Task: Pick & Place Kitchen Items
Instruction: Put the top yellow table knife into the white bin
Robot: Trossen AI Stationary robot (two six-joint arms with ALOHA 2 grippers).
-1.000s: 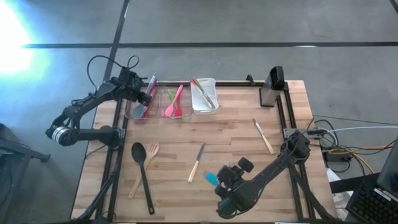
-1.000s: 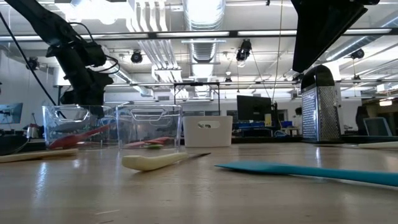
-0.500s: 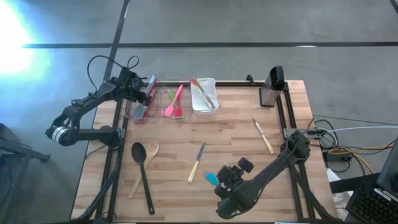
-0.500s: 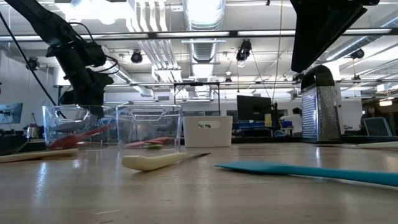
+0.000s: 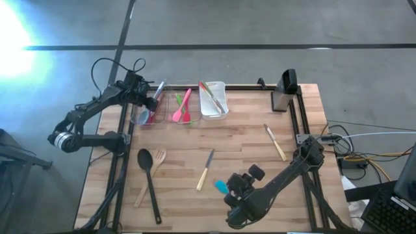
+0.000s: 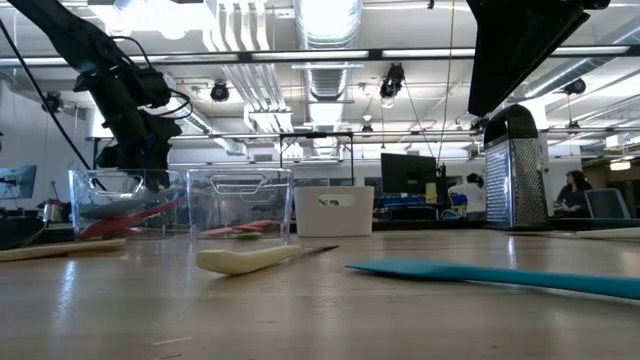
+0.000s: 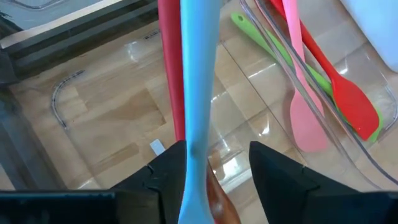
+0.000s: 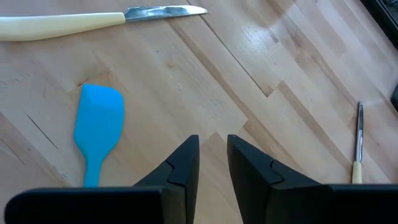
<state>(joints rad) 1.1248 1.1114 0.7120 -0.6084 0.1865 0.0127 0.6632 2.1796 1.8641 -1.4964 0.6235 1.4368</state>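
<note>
Left gripper (image 7: 214,171), fingers apart around the light-blue handle (image 7: 198,74) over the ten-o'clock bin (image 5: 144,109), should lift straight; right gripper (image 8: 212,163), fingers nearly together, hovers empty.

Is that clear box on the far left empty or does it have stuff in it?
Not empty: the left clear bin holds a red utensil and a light-blue one.

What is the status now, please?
Left gripper open over left clear bin, light-blue utensil between fingers. Right gripper empty beside blue spatula. Nothing blocking.
</note>
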